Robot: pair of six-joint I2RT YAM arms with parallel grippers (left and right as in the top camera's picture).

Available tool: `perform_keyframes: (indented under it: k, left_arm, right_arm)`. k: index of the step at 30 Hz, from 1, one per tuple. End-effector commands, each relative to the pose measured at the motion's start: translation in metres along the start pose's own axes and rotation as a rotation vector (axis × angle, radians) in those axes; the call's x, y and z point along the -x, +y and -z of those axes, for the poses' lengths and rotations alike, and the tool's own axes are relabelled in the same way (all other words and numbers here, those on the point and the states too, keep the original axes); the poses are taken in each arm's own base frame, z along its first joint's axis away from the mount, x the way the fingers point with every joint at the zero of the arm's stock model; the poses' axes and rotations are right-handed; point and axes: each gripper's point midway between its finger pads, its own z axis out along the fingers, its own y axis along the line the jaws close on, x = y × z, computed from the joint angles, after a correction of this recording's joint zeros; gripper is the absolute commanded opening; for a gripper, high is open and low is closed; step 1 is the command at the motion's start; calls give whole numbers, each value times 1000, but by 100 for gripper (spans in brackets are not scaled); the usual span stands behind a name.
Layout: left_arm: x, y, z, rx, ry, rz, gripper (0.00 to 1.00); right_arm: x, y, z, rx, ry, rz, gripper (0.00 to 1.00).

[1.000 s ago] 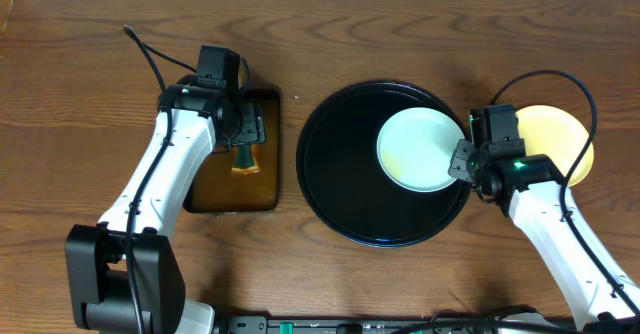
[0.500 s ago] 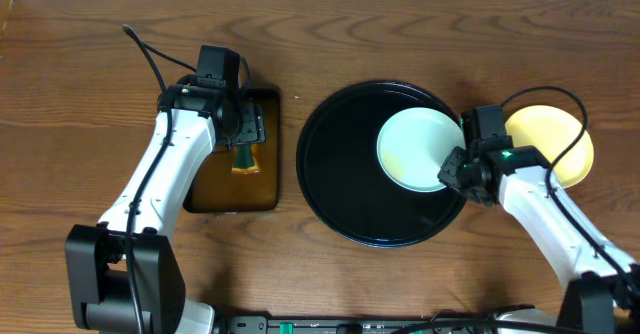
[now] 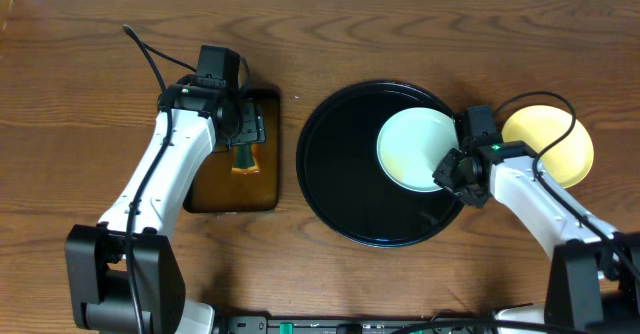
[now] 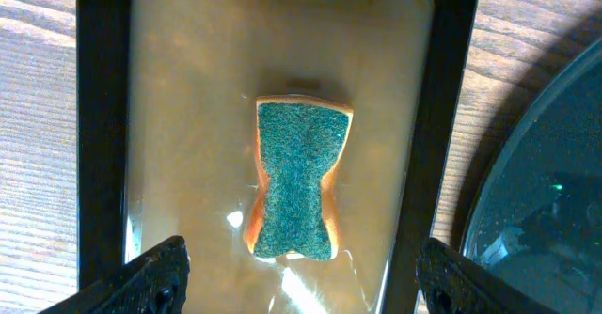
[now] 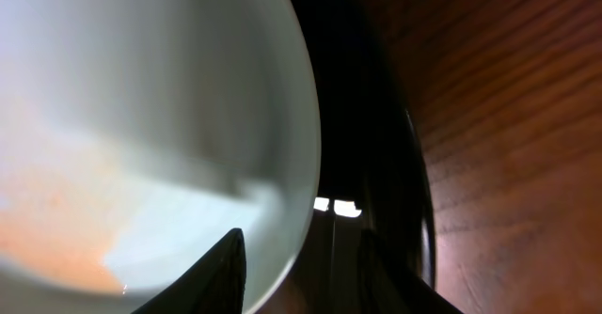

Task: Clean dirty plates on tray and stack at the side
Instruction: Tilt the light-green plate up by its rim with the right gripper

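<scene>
One pale plate (image 3: pixel 415 149), rim inside right end effector (image 3: pixel 449 171), grip unclear; left end effector (image 4: pixel 303 260) agape above sponge (image 4: pixel 299 178).

My left arm (image 3: pixel 160 179) reaches forward from its base, wrist bent so the left hand (image 3: pixel 243 134) points straight down, its fingers (image 4: pixel 155 276) spread wide but not fully. My right arm (image 3: pixel 540 209) angles in toward the middle, with the right hand (image 3: pixel 447 171) held low and tipped down. Its fingers (image 5: pixel 221 272) are about half closed, and I can't tell whether they pinch anything.
</scene>
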Motion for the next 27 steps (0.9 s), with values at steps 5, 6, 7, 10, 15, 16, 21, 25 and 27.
perform_keyframes:
  k: [5,6,7,10,15,16,21,25,27]
  left_arm:
    - [5,1,3,5,-16,0,79]
    - [5,1,3,5,-16,0,79]
    - [5,1,3,5,-16,0,79]
    - [5,1,3,5,-16,0,78]
    - [5,1,3,5,-16,0,79]
    - [5,1,3,5,-16,0,79]
    - [5,1,3,6,-16,0,78]
    - [5,1,3,5,-16,0,78]
    - [5,1,3,5,-16,0,78]
  right_arm:
    - [9,6,-14,7,-9,-48,10]
    - [10,7,-14,11,-13,-48,4]
    - [12,9,-14,19,-20,-48,1]
    - [16,12,-14,30,-35,-45,1]
    - [26,30,-11,109,-76,95,1]
    - [27,37,-9,143,-83,134,1]
    - [39,75,18,323,-171,318,1]
    - [50,87,42,378,-266,418,1]
    - [52,90,51,389,-299,463,1]
